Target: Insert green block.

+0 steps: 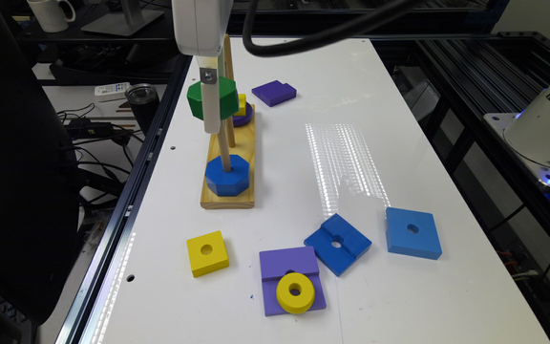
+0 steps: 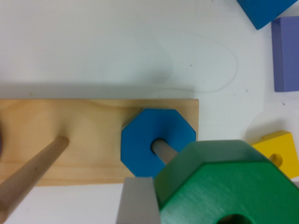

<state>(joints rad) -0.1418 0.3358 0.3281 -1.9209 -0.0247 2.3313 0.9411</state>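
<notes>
Here we see the gripper (image 1: 212,102) closed on the green block (image 1: 212,97), holding it in the air above the wooden base (image 1: 229,193) that lies along the table's (image 1: 375,296) edge on the exterior view's left. In the wrist view one grey finger (image 2: 136,201) presses flat against a side face of the green block (image 2: 224,184); the other finger is hidden behind the block, so we judge the grip mainly from the block hanging clear of the table. The block is up at the level of the peg's top part, and its centre hole seems to sit on or right at the peg (image 1: 224,155), though the finger hides that spot. That peg rises from the blue octagonal block (image 1: 227,175), which rests on the base at its end nearer the table's front edge. A second peg (image 1: 229,86) stands further along the base, and a purple ring (image 1: 245,117) with a small yellow piece (image 1: 242,104) on it sits at the far end. Loose on the table near the front edge lie a yellow square block (image 1: 207,253), a purple slab (image 1: 290,282) carrying a yellow ring (image 1: 295,292), a notched blue block (image 1: 337,243) and a blue square block (image 1: 413,232). Another purple piece (image 1: 274,92) lies beyond the base.
</notes>
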